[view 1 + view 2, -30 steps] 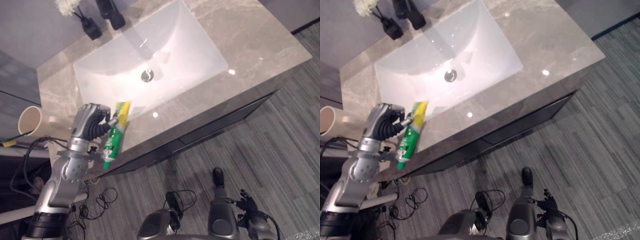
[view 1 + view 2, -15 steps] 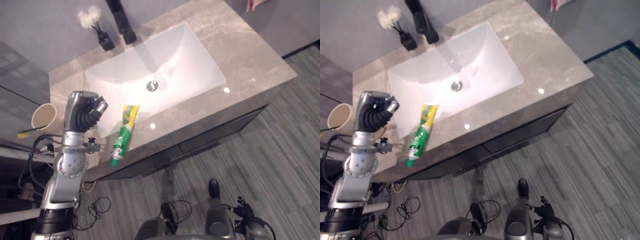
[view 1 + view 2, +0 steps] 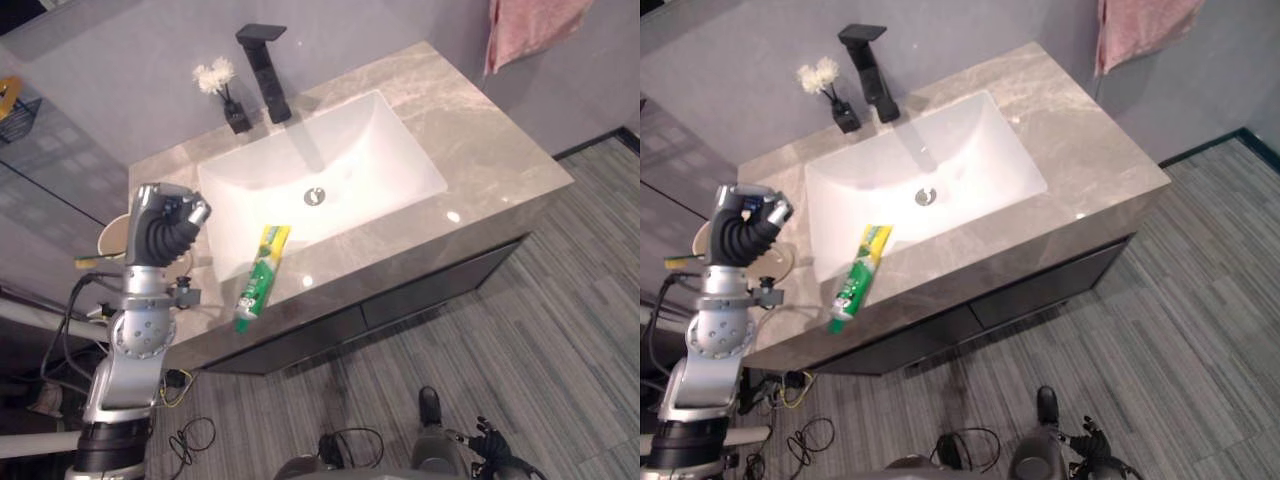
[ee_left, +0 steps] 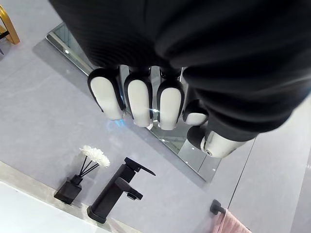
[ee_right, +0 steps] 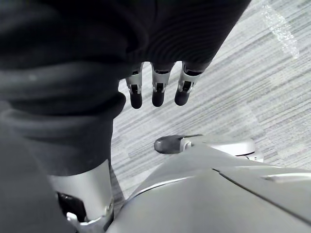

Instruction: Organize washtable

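Toothpaste tube point(image 3: 259, 279) flat on marbled countertop point(image 3: 480, 140)

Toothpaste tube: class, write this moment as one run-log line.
toothpaste tube: lying on counter near front edge, before sink | left hand: raised, curled, empty | right hand: low, open, idle

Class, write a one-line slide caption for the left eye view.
Toothpaste tube lies on the washtable in front of the sink; the left hand, curled and empty, hovers beside it.
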Tool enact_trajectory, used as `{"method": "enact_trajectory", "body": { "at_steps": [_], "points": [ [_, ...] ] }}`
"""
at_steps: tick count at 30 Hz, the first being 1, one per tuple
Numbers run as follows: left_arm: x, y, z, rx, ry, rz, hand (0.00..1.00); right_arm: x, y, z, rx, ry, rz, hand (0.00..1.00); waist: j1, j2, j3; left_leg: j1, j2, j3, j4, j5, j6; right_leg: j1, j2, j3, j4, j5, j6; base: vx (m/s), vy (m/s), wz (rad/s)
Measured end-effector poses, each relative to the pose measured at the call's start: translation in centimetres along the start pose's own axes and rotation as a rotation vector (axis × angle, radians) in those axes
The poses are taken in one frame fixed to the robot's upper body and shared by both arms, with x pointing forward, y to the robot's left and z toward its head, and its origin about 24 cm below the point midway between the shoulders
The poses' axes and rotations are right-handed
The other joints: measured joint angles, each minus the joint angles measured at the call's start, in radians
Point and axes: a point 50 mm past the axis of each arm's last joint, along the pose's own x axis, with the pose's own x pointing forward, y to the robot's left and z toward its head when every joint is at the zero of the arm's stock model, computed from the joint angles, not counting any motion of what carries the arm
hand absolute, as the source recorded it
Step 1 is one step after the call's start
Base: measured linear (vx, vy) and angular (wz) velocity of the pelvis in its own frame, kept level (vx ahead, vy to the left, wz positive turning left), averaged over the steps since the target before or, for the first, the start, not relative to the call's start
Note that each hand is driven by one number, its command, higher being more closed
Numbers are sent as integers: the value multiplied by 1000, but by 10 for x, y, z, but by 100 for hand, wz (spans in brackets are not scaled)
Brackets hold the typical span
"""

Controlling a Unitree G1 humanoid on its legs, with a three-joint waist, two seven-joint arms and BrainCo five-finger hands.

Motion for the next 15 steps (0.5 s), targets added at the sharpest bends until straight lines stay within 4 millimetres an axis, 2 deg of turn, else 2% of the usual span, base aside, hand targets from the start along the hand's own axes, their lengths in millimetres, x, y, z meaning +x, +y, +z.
{"method": "enact_trajectory", "body": {
  "at_steps": [8, 15],
  "points": [
    [6, 14, 0, 3, -2, 109, 100, -2, 0, -5, -2, 18, 0, 0, 6, -5, -23, 19, -1, 1, -5, 0, 0, 18, 0, 0, -2, 0, 0, 0, 1, 0],
    [27, 29, 12, -87, -68, 250, 100, -6, 1, -16, -7, 56, 8, 0, 22, -18, -66, 30, -1, -6, -6, 3, -4, 34, -2, -10, -2, 0, 0, -24, 0, 3]
  ]
}}
